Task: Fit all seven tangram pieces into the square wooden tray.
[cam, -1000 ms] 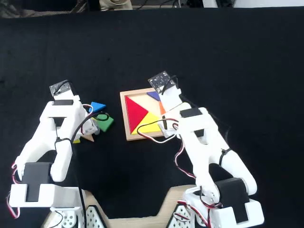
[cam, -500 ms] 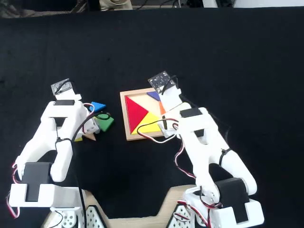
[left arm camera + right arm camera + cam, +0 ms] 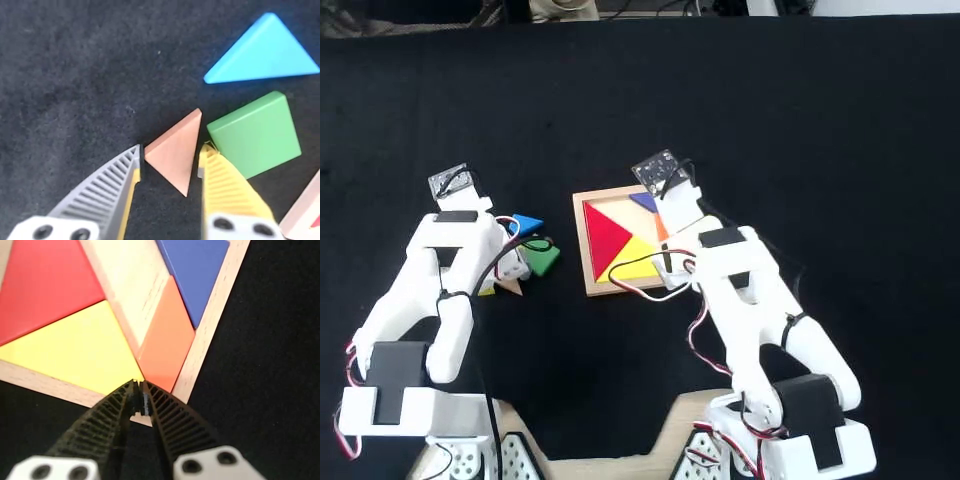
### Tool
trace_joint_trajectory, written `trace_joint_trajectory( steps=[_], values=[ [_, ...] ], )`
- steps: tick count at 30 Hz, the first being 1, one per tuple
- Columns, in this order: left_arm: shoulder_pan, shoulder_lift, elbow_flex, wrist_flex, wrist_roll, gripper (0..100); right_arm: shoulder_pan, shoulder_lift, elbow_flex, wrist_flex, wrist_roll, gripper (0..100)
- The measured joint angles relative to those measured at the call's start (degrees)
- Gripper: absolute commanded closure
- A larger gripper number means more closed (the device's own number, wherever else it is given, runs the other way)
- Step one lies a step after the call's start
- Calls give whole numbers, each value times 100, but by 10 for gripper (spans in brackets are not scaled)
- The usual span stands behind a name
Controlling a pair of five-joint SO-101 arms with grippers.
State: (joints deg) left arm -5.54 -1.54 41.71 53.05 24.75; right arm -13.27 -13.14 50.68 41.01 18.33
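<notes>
Surface: black cloth surface (image 3: 820, 150) carrying the two arms, the tray and the loose pieces.
Tray: square wooden tray (image 3: 207, 335) at the centre of the surface, between the two arms.
Placed: four pieces lie flat inside the tray: red triangle (image 3: 45, 285), yellow triangle (image 3: 80, 355), indigo triangle (image 3: 197, 270) and orange parallelogram (image 3: 167, 345).
Open space: a band of bare wood runs between the red triangle and the orange and indigo pieces.
Loose: three pieces lie on the surface just beside the tray: light blue triangle (image 3: 262, 52), green square (image 3: 255, 132) and small salmon triangle (image 3: 175, 155).
Left gripper: left gripper (image 3: 170, 151) is narrowed onto the salmon triangle, one finger against each side; the piece appears to rest on the surface.
Right gripper: right gripper (image 3: 138, 392) is closed with nothing held, above the tray rim near the corner of the orange parallelogram.
Progress: judged just past halfway, four of seven seated.
Remaining: the salmon triangle is the step in hand; the green square and light blue triangle follow.
</notes>
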Motion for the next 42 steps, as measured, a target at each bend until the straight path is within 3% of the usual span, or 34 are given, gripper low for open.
trace_joint_trajectory(
  steps=[11,33,42],
  values=[
    [26,0,0,-26,9,866,0,0,0,0,0,987],
    [35,-44,0,-70,9,870,0,0,0,0,0,987],
    [26,-1600,563,-88,-237,866,0,0,0,0,0,987]
  ],
)
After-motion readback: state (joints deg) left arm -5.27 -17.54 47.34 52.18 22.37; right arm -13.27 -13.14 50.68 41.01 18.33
